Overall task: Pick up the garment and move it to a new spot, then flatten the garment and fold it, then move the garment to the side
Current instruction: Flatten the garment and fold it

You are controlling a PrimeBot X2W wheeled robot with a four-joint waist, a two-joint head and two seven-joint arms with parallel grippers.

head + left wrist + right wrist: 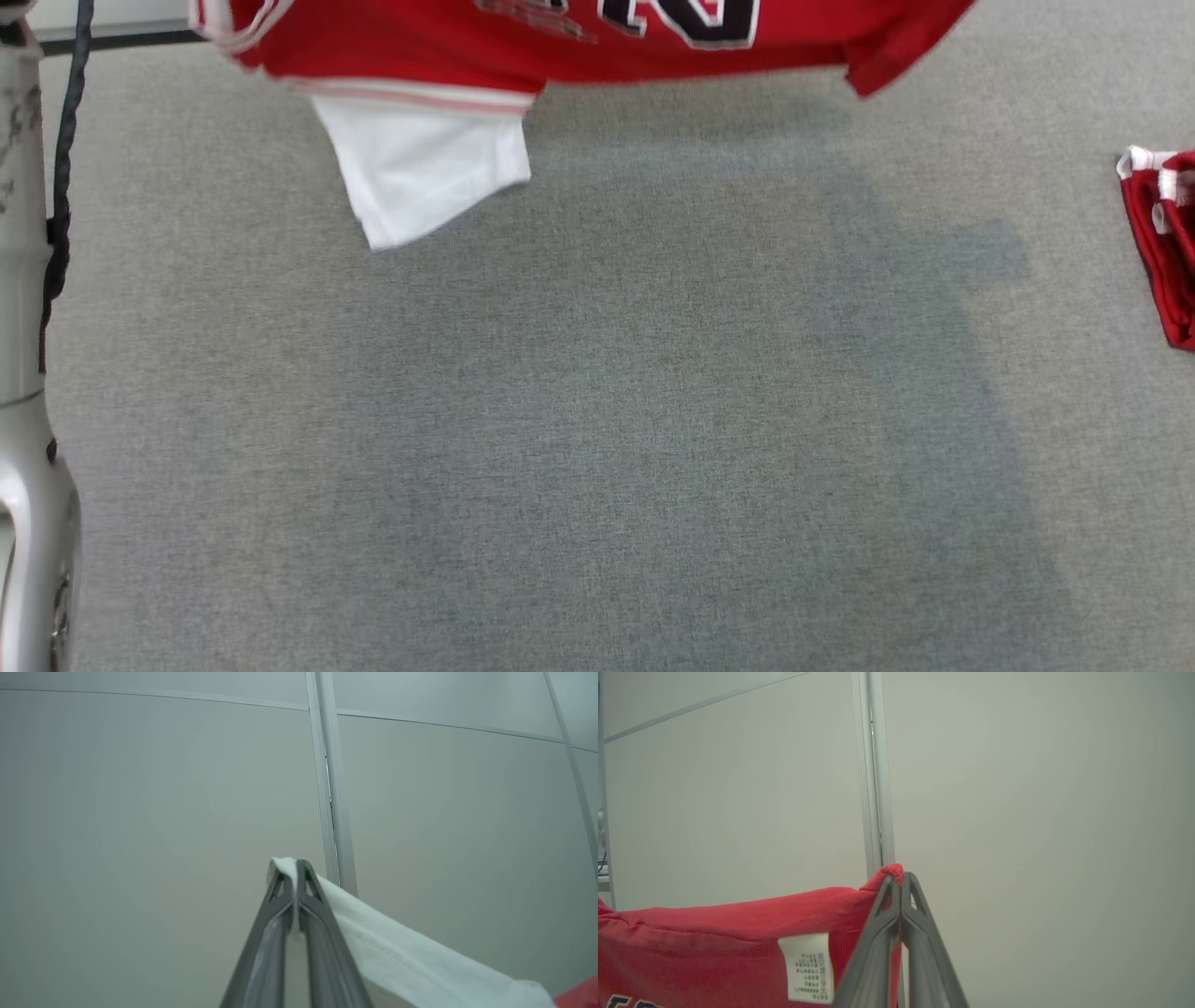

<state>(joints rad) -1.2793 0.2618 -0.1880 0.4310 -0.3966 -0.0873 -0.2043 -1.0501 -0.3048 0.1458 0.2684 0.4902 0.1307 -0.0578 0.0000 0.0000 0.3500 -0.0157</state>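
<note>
While left claw (295, 868) and right claw (901, 879) each pinch the garment (560, 47), white care label (806, 967), print illegible.

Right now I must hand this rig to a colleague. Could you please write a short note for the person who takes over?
Grippers: left gripper shut on a white edge of the garment; right gripper shut on its red edge, near the care label.
Things: garment hangs between both grippers above the grey surface; a second red garment lies at the robot's right.
Done: pick-up.
Left: set down at the new spot, flatten, fold, move aside.
</note>
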